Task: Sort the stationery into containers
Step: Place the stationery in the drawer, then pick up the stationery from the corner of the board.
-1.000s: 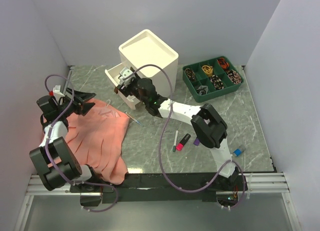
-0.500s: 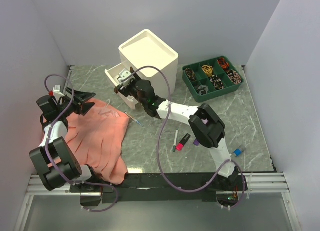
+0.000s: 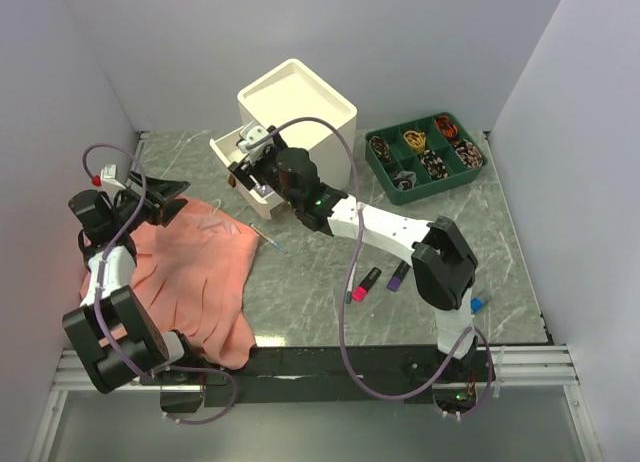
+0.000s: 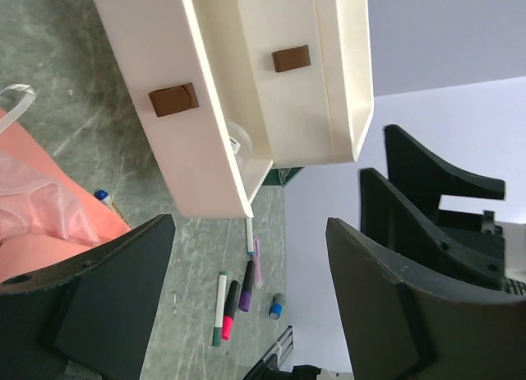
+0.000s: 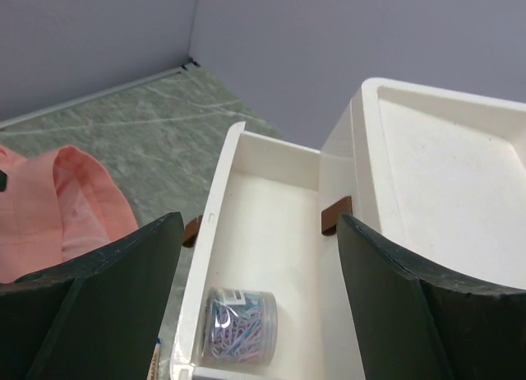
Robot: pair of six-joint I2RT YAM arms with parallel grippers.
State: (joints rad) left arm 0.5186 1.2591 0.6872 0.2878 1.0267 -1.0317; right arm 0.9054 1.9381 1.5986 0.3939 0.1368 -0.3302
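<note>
Two drawers sat in the cabinet (image 3: 297, 100): the upper shut, the lower drawer (image 5: 271, 232) pulled out toward the left. The right end effector (image 3: 254, 152) hung just above that open drawer, its fingers wide apart and nothing between them. The left end effector (image 3: 172, 204) was also spread and empty, over the far edge of the cloth (image 3: 195, 272).

Most loose stationery lay behind the right end effector, back toward its own base. There the marker (image 3: 352, 282), pink highlighter (image 3: 367, 282) and purple highlighter (image 3: 398, 275) lay side by side on the surface (image 3: 300, 282), long axes running near-left to far-right. A blue-capped piece (image 3: 478, 304) lay further right. The right arm was judged the nearer for these. One pen (image 3: 268, 236) lay just beside the cloth's edge, between the two arms.

Inside the drawer only a clear tub of paper clips (image 5: 240, 326) showed, the floor beyond it bare. The cabinet's top recess was bare too. A green tray (image 3: 443, 182) to the right held small bits in every compartment, too small to name.
</note>
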